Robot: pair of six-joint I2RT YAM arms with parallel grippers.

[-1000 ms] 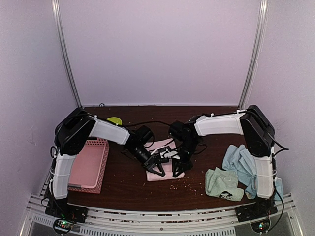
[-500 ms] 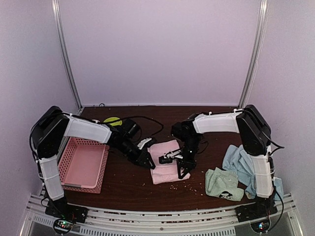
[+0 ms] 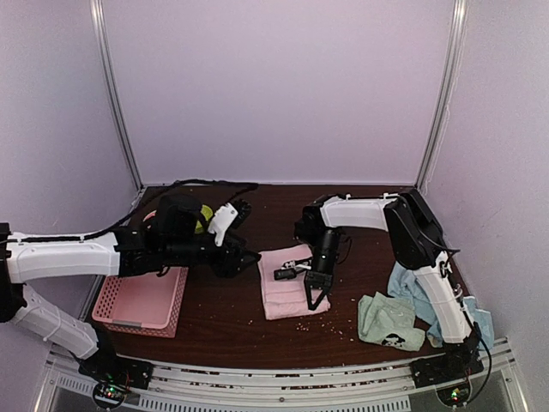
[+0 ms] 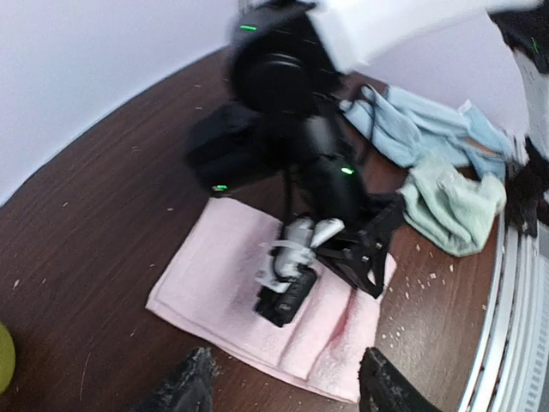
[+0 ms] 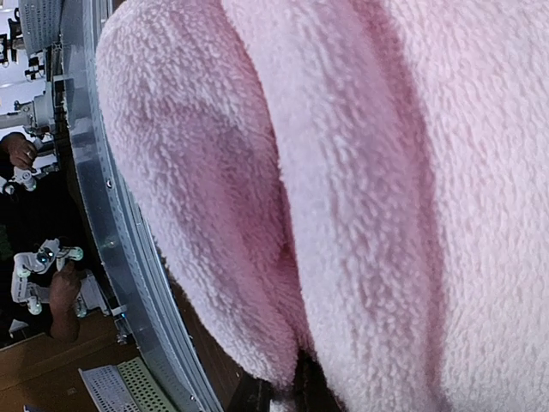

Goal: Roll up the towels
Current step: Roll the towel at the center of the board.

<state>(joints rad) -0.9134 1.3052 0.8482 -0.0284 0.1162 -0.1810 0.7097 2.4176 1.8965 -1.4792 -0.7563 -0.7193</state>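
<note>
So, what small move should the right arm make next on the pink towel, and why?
Probably turn the right pincer to curl the edge over: the pink towel lies flat, only a small ridge raised at that pincer, and the left pincer is open, off it.

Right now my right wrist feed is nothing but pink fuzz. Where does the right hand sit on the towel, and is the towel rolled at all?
Observer: The right hand is closed on the right half of the pink towel. The towel lies flat on the table, creased beside the fingers but not rolled.
Operator: Is the left hand on the cloth too?
Observer: No. The left hand is open and empty, off to the left of the towel, beyond the far corner of the pink basket.
</note>
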